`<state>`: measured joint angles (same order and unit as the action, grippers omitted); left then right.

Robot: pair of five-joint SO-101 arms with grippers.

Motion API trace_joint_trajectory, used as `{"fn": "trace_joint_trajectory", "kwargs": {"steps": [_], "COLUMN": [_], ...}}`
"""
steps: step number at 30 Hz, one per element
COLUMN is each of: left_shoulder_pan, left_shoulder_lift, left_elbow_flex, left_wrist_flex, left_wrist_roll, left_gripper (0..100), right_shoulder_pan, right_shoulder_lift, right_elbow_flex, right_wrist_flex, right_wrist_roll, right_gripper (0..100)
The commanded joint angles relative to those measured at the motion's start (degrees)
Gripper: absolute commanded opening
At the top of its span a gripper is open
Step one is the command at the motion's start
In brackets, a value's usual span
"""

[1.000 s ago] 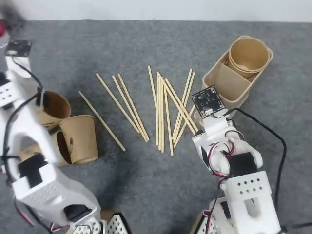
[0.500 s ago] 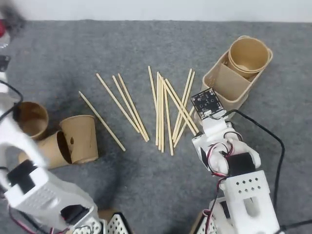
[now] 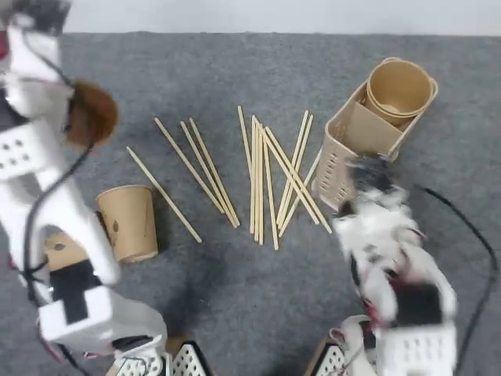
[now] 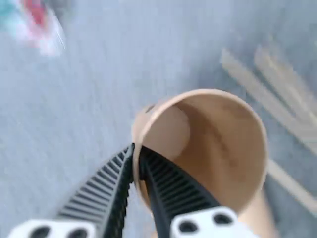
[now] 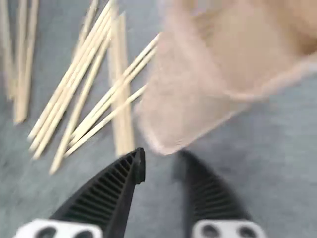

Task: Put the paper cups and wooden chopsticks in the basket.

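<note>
One sheet of grey carpet (image 3: 235, 305) covers the table. The left arm (image 3: 47, 204) stands far from the basket (image 3: 335, 176), across the whole scatter of sticks. The right arm (image 3: 391, 258) rises just beside the basket's near corner.

The basket is beige with a perforated side wall and a divider. Nested paper cups (image 3: 399, 86) stand upright in its compartment farther from the right arm. In the right wrist view, the right gripper (image 5: 162, 161) hangs with its black jaws apart and nothing between them. It points at the basket's lower corner (image 5: 173, 114), close to it but not touching.

The left gripper (image 4: 136, 151) is pinched tight on the rim of a brown cup (image 4: 218, 144), one jaw inside the mouth and one outside. In the high view that held cup (image 3: 94, 113) is off the carpet, well apart from the basket. A second cup (image 3: 129, 223) lies on its side on the carpet, also far from the basket. A third cup (image 3: 63, 251) is mostly hidden under the left arm.

The wooden chopsticks (image 3: 262, 176) lie loose on the carpet between those cups and the basket. The thickest bundle is fanned just beside the basket, with a few tips reaching its wall. A thinner group (image 3: 196, 168) lies farther from the basket, towards the cups.
</note>
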<state>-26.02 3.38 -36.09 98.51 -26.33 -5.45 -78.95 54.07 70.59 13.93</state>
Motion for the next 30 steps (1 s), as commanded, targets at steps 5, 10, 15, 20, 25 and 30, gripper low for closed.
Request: {"fn": "trace_joint_trajectory", "kwargs": {"steps": [5, 10, 15, 20, 25, 30], "left_shoulder_pan": [21.2, 36.0, 48.4, 56.2, 60.1, 62.9], "left_shoulder_lift": [-6.4, -6.2, -1.2, 8.0, 14.2, 17.3], "left_elbow_flex": [-14.3, -13.9, -10.0, -9.5, -13.8, -19.7], "left_wrist_flex": [1.1, -9.4, -23.6, -30.8, -32.2, -32.2], "left_wrist_roll": [13.3, 23.9, 25.7, 25.6, 25.8, 25.8], "left_gripper": [1, 1, 1, 1, 1, 1], "right_shoulder_pan": [24.3, 25.2, 28.4, 29.8, 29.8, 29.5], "right_shoulder_lift": [-23.6, -24.4, -24.7, -25.0, -25.0, -25.0], "right_elbow_flex": [6.1, 18.8, 25.3, 28.9, 32.9, 33.4], "right_wrist_flex": [-7.8, -13.8, -18.8, -21.8, -26.9, -27.4], "right_wrist_roll": [0.6, -5.2, -13.8, -16.9, -16.9, -16.9], "right_gripper": [0.8, 0.8, 0.8, 0.8, 0.7, 0.7]}}
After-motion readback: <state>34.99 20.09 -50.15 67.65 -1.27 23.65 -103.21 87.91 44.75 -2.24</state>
